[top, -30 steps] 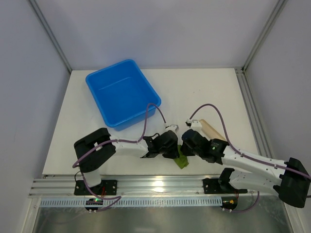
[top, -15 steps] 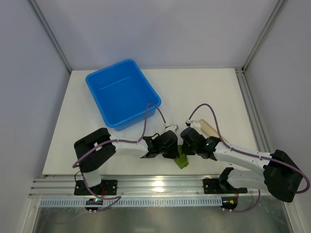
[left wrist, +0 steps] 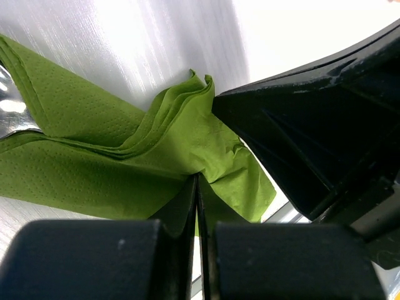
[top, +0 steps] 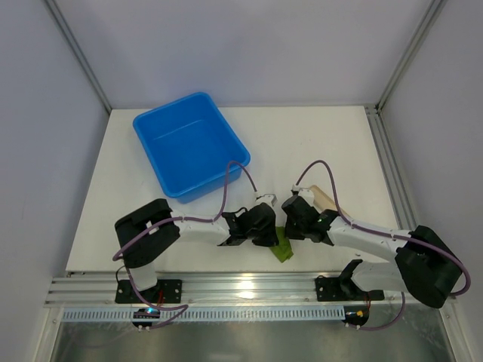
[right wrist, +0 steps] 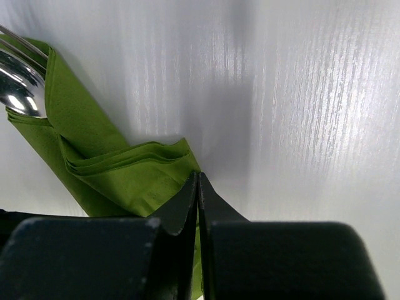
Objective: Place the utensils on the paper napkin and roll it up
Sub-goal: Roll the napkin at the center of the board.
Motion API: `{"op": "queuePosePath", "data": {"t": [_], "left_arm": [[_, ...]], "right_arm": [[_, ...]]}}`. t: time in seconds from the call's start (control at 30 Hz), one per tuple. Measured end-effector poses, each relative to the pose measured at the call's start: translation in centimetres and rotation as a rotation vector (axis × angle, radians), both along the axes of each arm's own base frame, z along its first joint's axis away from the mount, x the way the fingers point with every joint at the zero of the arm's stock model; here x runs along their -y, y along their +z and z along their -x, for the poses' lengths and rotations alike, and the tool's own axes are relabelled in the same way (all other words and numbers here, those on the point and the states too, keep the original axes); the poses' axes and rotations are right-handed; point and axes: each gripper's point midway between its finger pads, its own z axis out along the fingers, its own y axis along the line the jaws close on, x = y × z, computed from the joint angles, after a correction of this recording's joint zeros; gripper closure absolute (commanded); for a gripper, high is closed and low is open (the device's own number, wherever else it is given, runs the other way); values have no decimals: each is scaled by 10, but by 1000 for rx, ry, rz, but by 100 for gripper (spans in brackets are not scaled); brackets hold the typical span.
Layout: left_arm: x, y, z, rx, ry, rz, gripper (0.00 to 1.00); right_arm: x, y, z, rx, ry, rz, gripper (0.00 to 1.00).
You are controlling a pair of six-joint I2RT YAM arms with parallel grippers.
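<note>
Left hand point(left wrist: 197, 180) is pinched tight on a fold of the green napkin point(left wrist: 94, 169), right hand point(right wrist: 197, 177) too, with the utensils point(right wrist: 19, 84) tucked inside its far end on the tabletop point(right wrist: 300, 94). Pull unevenly and the paper probably tears or unrolls, spilling them.

left gripper point(left wrist: 197, 190) closed, pinching crumpled paper napkin point(left wrist: 94, 169) | utensil point(left wrist: 9, 112) at left edge

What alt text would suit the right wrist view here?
Close-up from the right wrist: a green napkin lies folded around shiny utensils, whose ends poke out at upper left, on a white table. The right claw, its fingers pressed together, meets the napkin's near corner.
</note>
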Motion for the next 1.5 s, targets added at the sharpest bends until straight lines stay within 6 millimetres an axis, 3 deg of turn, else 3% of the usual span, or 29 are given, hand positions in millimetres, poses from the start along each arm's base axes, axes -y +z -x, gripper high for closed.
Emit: {"op": "queuePosePath", "data": {"t": [0.2,0.37,0.47,0.63,0.87,1.2,1.5], "left_arm": [[0,0,0,0,0,0,100],[0,0,0,-1,0,-1,100],[0,0,0,-1,0,-1,100],[0,0,0,-1,0,-1,100],[0,0,0,-1,1,-1,100],[-1,0,-2,5,8,-4,100],[-1,-1,-3,11,13,-2,100]], "right_arm": [[0,5,0,14,10,-6,96],[-8,36,-1,88,31,-99,96],[-11,42,1,95,44,-126,96],[-14,33,4,59,60,-115,96],[-10,0,9,-39,57,-28,96],[-16,-1,-9,-38,10,34,97],[-5,-1,-12,-17,-70,67,96]]}}
